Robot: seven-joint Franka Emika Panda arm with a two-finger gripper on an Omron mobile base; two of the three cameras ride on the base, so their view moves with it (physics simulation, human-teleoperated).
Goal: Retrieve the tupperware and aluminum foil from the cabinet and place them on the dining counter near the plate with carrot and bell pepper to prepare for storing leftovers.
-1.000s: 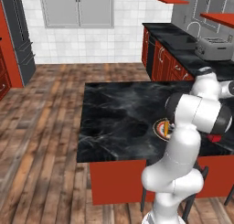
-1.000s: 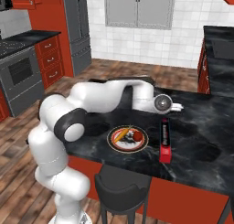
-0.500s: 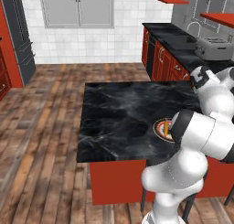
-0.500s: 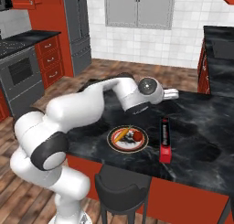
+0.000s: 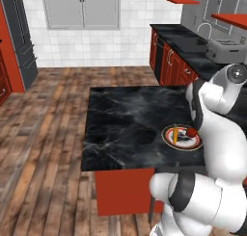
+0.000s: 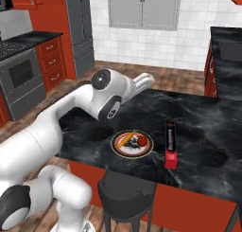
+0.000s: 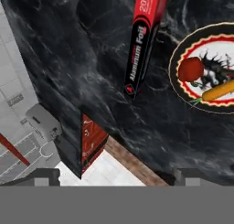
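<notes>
Your long slim red and black aluminum foil box (image 6: 171, 143) lies flat on the black marble desk (image 6: 212, 131), just beside the round white plate (image 6: 132, 144) with carrot (image 7: 218, 91) and pepper (image 7: 190, 68), handy for wrapping leftovers. Your pincer (image 7: 116, 176) hangs above it, jaws wide and empty. The tupperware is nowhere on the desk, so it likely remains to fetch.

One aluminum foil box (image 6: 171, 144) on the black marble tabletop (image 6: 208, 131), one plate (image 6: 132, 144), one carrot piece (image 6: 125, 140), one red bell pepper piece (image 6: 141, 140), one dark stool (image 6: 126, 194), one pale grey double-door cabinet (image 6: 143, 8), one toaster (image 5: 225, 50)
</notes>
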